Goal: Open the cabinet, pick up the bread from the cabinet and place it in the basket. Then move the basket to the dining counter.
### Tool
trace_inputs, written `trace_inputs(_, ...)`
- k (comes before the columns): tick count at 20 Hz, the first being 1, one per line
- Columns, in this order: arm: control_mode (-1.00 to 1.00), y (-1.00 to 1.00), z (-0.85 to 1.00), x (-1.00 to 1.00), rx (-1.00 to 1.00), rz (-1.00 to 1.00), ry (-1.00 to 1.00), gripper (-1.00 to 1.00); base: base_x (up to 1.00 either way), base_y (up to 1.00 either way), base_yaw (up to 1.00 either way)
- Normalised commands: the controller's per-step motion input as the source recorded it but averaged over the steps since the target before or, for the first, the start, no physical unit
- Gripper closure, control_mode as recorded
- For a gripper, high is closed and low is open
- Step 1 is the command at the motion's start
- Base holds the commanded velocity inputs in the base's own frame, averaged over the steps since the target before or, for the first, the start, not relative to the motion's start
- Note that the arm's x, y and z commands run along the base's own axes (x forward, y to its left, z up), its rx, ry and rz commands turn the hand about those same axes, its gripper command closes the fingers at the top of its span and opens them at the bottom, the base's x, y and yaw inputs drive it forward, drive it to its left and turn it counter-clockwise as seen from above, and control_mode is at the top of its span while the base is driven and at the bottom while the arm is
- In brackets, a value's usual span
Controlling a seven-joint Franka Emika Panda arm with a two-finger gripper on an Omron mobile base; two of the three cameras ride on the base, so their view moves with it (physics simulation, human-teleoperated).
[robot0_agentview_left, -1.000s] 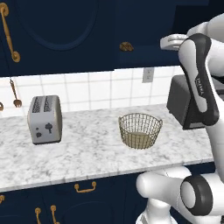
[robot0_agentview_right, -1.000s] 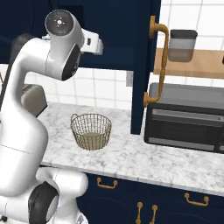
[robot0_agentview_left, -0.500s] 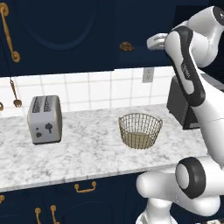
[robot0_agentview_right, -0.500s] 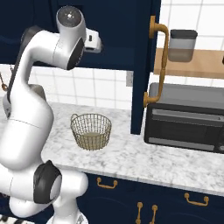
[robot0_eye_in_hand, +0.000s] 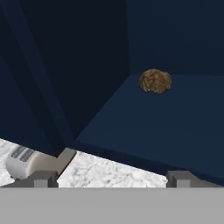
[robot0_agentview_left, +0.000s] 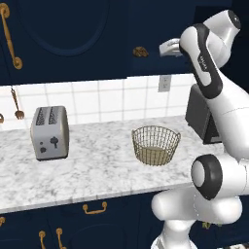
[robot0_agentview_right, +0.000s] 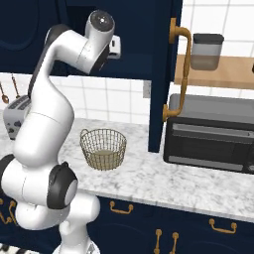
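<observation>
With the two fingertips set wide apart at the bottom edge of the hand view, the jaws (robot0_eye_in_hand: 112,178) stand open and hold nothing. Beyond them the marble tabletop (robot0_eye_in_hand: 109,171) shows, then the cabinet (robot0_eye_in_hand: 144,127) shelf with the bread (robot0_eye_in_hand: 155,81) on it, upper right of centre. At centre of the left base view the basket (robot0_agentview_left: 155,145) stands on the tabletop, the toaster (robot0_agentview_left: 49,132) well apart to its left.

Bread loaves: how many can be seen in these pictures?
1. The bread lies on the floor of the open cabinet, near its back wall, above the basket. More loaves may be hidden in the dark parts of the cabinet.
</observation>
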Motion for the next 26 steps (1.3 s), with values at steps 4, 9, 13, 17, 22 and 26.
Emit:
trace_inputs(4, -1.00, 0.01, -0.04, 0.61, 0.00, 0.00, 0.09, -1.00, 0.00, 0.00, 0.00)
trace_inputs(9, -1.00, 0.03, 0.00, 0.66, 0.00, 0.00, 0.05, -1.00, 0.00, 0.00, 0.00)
trace_inputs(13, -1.00, 0.00, -0.03, 0.59, 0.00, 0.01, 0.01, -1.00, 0.00, 0.00, 0.00)
trace_inputs(17, -1.00, 0.01, -0.12, 0.49, 0.00, 0.01, 0.00, -1.00, 0.00, 0.00, 0.00)
trace_inputs(22, -1.00, 0.04, -0.14, 0.41, 0.00, 0.01, -0.04, -1.00, 0.00, 0.00, 0.00)
trace_inputs(26, -1.00, 0.11, -0.04, 0.57, 0.00, 0.00, 0.02, -1.00, 0.00, 0.00, 0.00)
